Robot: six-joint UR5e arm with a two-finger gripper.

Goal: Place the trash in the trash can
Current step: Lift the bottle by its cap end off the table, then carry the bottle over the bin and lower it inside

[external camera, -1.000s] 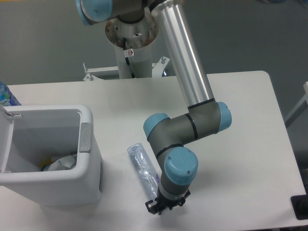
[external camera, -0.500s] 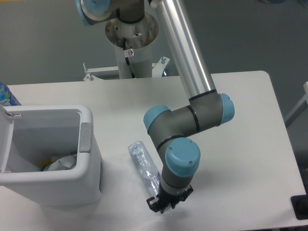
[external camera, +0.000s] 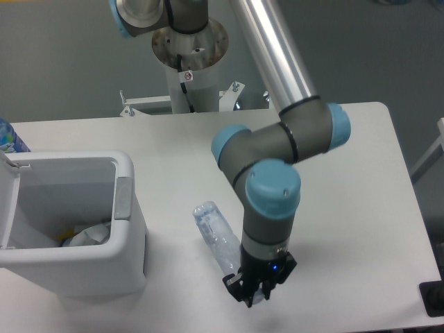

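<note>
A white bench point(external camera: 361, 229) stood against a grey backdrop, carrying one trash can point(external camera: 104, 267), with one arm working over it. The can sat at the bench's left front, lid swung open, and one crumpled wrapper point(external camera: 87, 234) lay inside on its floor. One crushed bottle point(external camera: 215, 232) was slanted near the middle of the front edge, its clear end pointing back toward the can and its other end running under the gripper point(external camera: 255, 295). The black fingers stood narrowly apart around that near end, apparently closed on it, though the contact itself was hidden.

Against the frame a second before, the wrist had turned and stood more upright, the gripper had risen well up off the bench, shifting only slightly right, and the bottle's far end had moved right with it.
</note>
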